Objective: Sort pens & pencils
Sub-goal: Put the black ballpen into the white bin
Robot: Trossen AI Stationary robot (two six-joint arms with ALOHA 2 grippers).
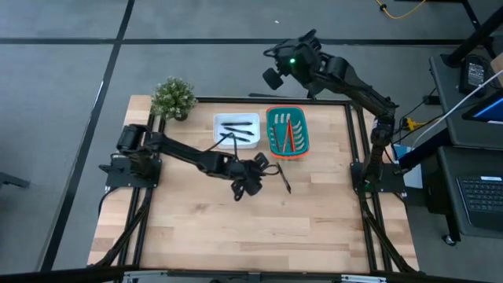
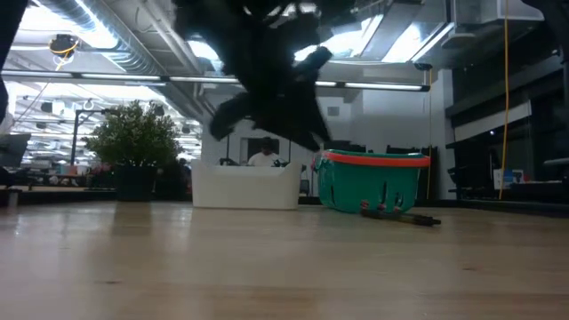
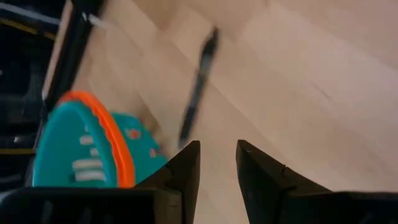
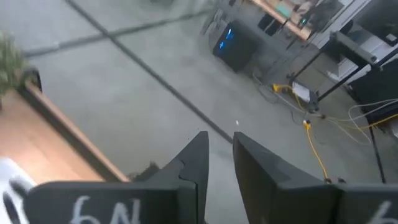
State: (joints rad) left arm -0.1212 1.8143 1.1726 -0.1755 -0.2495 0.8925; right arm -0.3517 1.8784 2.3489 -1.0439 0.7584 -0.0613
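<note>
One black pen (image 1: 283, 179) lies flat on the wooden table, alone, near the teal basket (image 1: 287, 134); the left wrist view shows this pen (image 3: 198, 87) just ahead of my fingers. My left gripper (image 3: 217, 155) hovers open beside it, over the table's middle (image 1: 262, 174), touching nothing. More pens lie in the white tray (image 1: 236, 130). Red and orange pencils (image 1: 288, 135) lie in the basket. My right gripper (image 4: 219, 149) is raised beyond the table's far edge (image 1: 273, 76), fingers slightly apart with nothing between them.
A small potted plant (image 1: 173, 98) stands at the far left corner. The tray and basket sit side by side along the far edge. Bare wood (image 1: 251, 236) stretches across the near half of the table. A black frame rail (image 1: 357, 141) runs along the right edge.
</note>
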